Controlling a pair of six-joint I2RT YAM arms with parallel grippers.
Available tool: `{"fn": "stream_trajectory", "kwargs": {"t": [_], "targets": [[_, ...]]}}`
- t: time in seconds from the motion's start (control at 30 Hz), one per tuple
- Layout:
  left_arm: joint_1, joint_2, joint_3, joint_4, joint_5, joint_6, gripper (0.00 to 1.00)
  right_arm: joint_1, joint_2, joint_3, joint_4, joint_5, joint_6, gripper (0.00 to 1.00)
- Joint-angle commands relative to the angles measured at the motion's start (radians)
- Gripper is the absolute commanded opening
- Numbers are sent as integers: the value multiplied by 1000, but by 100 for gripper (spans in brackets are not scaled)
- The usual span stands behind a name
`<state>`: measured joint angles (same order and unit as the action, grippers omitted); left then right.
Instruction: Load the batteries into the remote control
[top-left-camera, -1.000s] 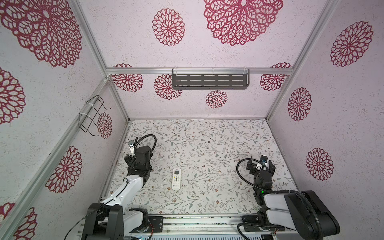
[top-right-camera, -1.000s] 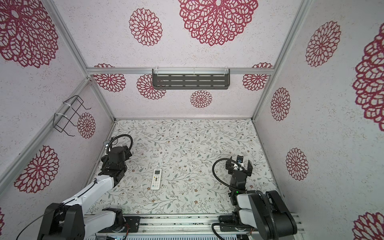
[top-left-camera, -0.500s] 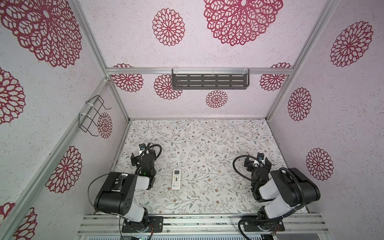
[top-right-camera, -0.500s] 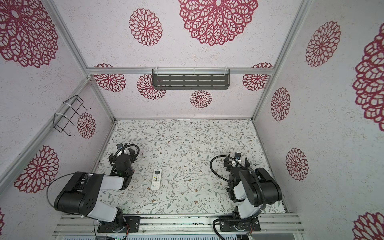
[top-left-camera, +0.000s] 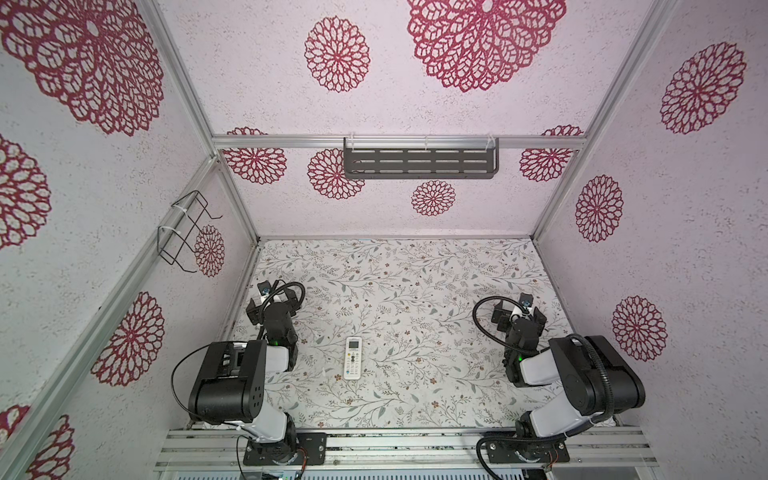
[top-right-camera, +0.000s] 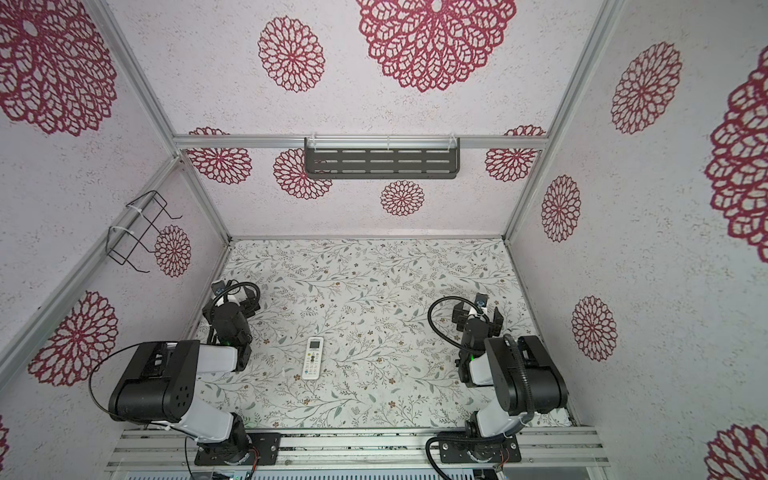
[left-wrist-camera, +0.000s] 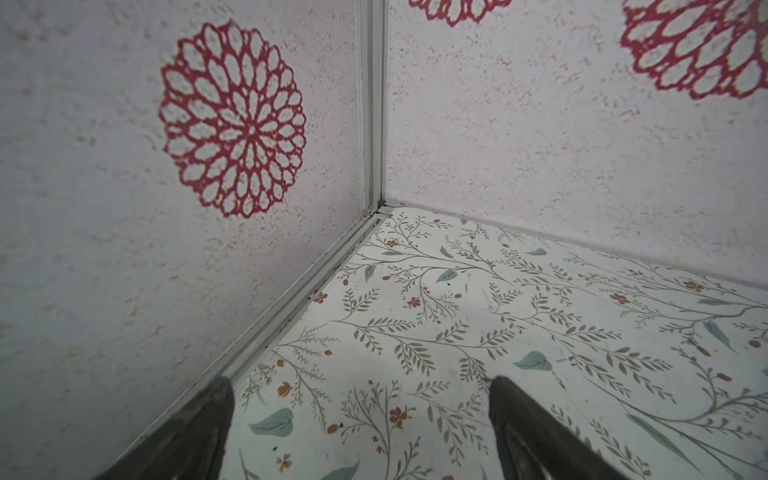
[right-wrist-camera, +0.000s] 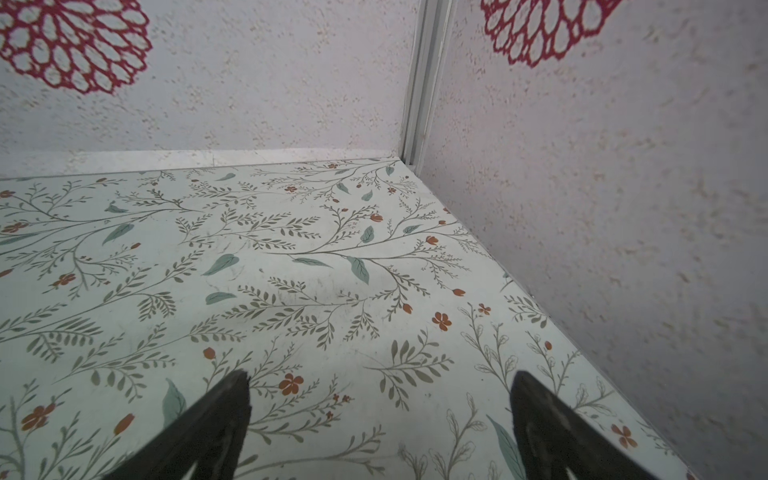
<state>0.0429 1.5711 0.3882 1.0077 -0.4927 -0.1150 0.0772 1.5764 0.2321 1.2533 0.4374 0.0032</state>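
The remote control (top-left-camera: 353, 358) (top-right-camera: 312, 358) is a slim white handset lying buttons up on the floral table, its small grey screen at the far end, in both top views. The batteries are out of view. My left gripper (top-left-camera: 275, 296) (left-wrist-camera: 361, 386) stands open over bare table near the left wall, well away from the remote. My right gripper (top-left-camera: 519, 308) (right-wrist-camera: 380, 380) is open too, above bare table close to the right wall. Nothing lies between either pair of fingers.
A dark slotted shelf (top-left-camera: 419, 162) hangs on the back wall and a black wire rack (top-left-camera: 187, 230) on the left wall. Both arms' bulky black elbows (top-left-camera: 226, 384) (top-left-camera: 594, 380) rise over the table's front corners. A metal rail (top-left-camera: 395, 444) runs along the front edge.
Both arms have folded up, their elbows rising toward the camera over the front corners. The grippers stay open near the side walls. The remote has not moved.
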Motion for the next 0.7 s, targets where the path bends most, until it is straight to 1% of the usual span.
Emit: {"fn": "stream_trajectory", "kwargs": {"t": [0.0,0.47,0.57,0.67], "targets": [[6,6,1,-16,30,-11,97,-13,-32,14,-26,-32,45,99],[2,5,-2,-14,23,-9,97,-12,-33,9,-16,-31,42,99],[9,2,8,-37,47,-15,97,-11,-33,10,-17,-31,41,99],[9,0,4,-31,46,-14,97,-11,-33,10,-18,-31,43,99]]}}
